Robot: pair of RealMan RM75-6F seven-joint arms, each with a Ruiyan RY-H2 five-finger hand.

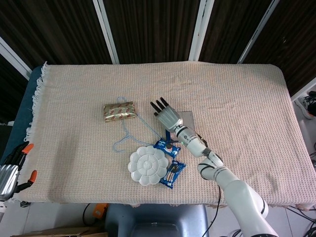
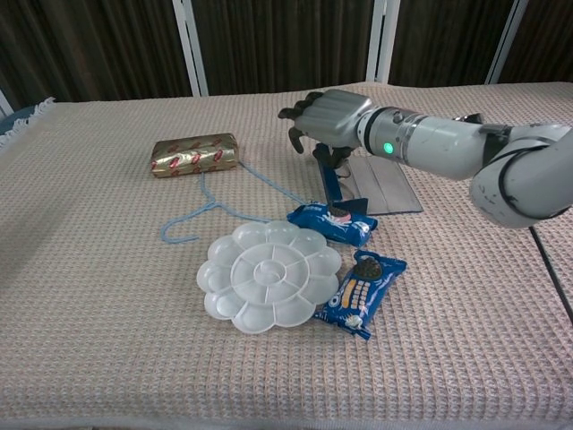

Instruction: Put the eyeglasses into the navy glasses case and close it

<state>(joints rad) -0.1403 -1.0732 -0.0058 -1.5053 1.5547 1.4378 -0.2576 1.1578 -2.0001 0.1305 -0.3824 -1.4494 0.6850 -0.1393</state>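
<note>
The navy glasses case lies open at mid-table, its navy half standing on edge and its grey half flat on the cloth; in the head view the case is partly under my forearm. My right hand hovers over the far end of the navy half, fingers apart and bent down, dark fingertips close to its edge. From above, my right hand holds nothing. I cannot make out the eyeglasses. A silver shape at the lower left edge is my left hand, partly cropped.
A white flower-shaped palette and two blue snack packets lie just in front of the case. A gold wrapped bar and a light blue clothes hanger lie to the left. The orange fingertips of my open left hand are above the cloth's left edge.
</note>
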